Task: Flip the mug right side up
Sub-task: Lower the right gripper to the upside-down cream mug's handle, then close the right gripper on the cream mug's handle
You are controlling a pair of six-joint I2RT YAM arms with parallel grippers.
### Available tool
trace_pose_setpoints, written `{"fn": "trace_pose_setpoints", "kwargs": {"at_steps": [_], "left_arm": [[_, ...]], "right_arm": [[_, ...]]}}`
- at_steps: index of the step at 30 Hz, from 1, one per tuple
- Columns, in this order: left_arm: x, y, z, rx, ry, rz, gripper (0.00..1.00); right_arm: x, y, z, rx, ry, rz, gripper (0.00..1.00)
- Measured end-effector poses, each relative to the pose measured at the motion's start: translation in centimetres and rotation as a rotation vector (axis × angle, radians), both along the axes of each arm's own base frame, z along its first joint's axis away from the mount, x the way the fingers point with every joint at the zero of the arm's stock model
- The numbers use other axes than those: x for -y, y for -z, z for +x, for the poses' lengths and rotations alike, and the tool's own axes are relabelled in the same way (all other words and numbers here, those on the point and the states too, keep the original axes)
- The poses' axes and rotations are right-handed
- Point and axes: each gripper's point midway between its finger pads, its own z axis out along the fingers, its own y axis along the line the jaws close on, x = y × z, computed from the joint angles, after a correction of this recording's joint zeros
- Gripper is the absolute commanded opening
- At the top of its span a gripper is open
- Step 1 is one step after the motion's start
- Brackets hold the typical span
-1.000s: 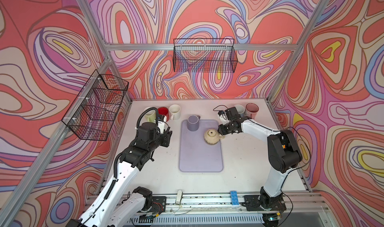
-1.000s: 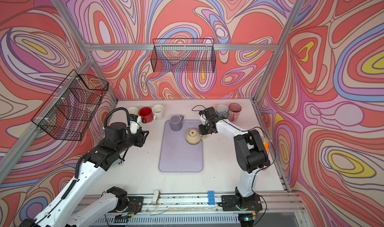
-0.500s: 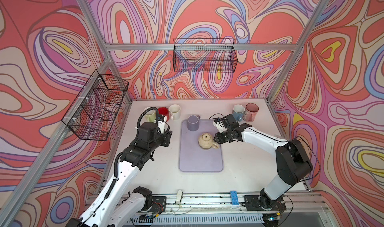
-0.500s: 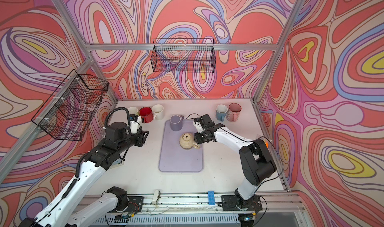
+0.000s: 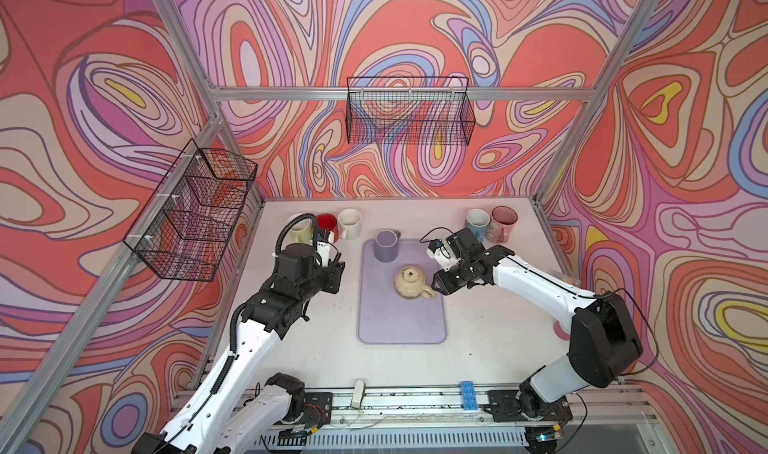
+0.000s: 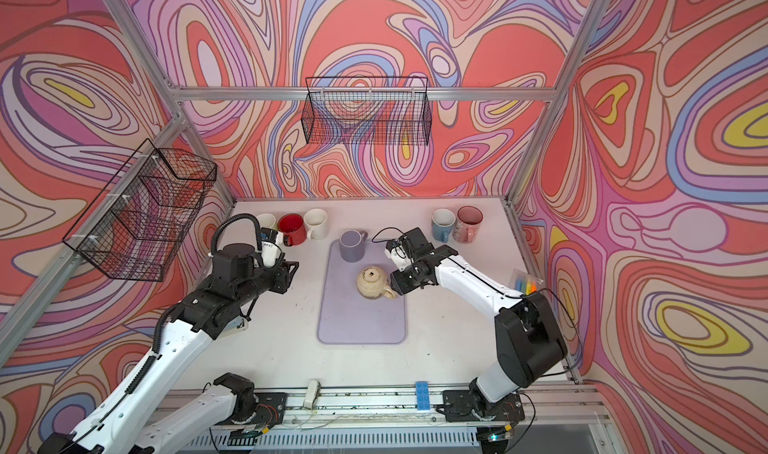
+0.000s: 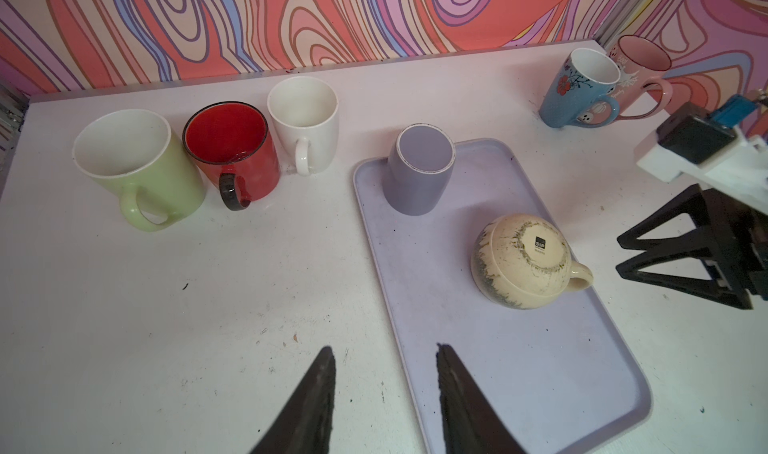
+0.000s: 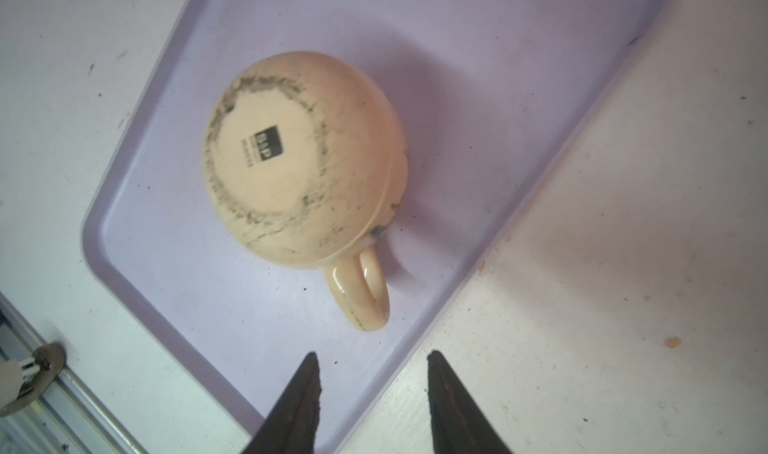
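Right wrist view: cream mug [image 8: 303, 161] sits base-up, rim down on the lavender tray [image 8: 519, 57], maker's stamp facing the camera, handle [image 8: 361, 294] sticking out toward my right gripper [image 8: 372, 360]. Right jaws are spread with nothing between them, tips just short of the handle and not touching it. Both top views agree: mug near the middle of the tray, toward its right edge, right gripper [image 5: 436, 283] just beside it on the handle side. My left gripper [image 7: 384, 356] is also spread and empty, hanging over the tray's edge on my left side, well apart from the mug. Purple mug [image 7: 419, 173] stands upright at the far end of the tray, close enough to watch during any swing. Other mugs are along the back of the table, out of the way. Progress as I read it: approach and line-up only, the flip itself is not started, the mug is fully inverted and no grasp is made. Left to do: pinch the handle, lift clear of the tray, roll half a turn, set it down on its base, let go. The body is round and glossy, so I'd trust the handle over the wall
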Motion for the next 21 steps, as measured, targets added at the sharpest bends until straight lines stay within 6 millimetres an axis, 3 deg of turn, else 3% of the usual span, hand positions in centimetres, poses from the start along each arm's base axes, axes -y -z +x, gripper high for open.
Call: {"fn": "trace_pose_setpoints", "kwargs": {"at_steps": [7,14,21], "left_arm": [[0.1,0.4,0.1,-0.014,0.005,0.002,0.43],[0.2,0.4,0.1,-0.014,0.005,0.001,0.43],[0.2,0.6,0.2,-0.021,0.005,0.004,0.43]], "right_arm": [[-1.3,0.9,-0.3,-0.02,-0.098,-0.06,0.47],[-1.0,2.7,0.2,-0.04,-0.12,-0.125,0.47],[-1.9,3.9,0.0,-0.052,-0.15,-0.149,0.42]]}}
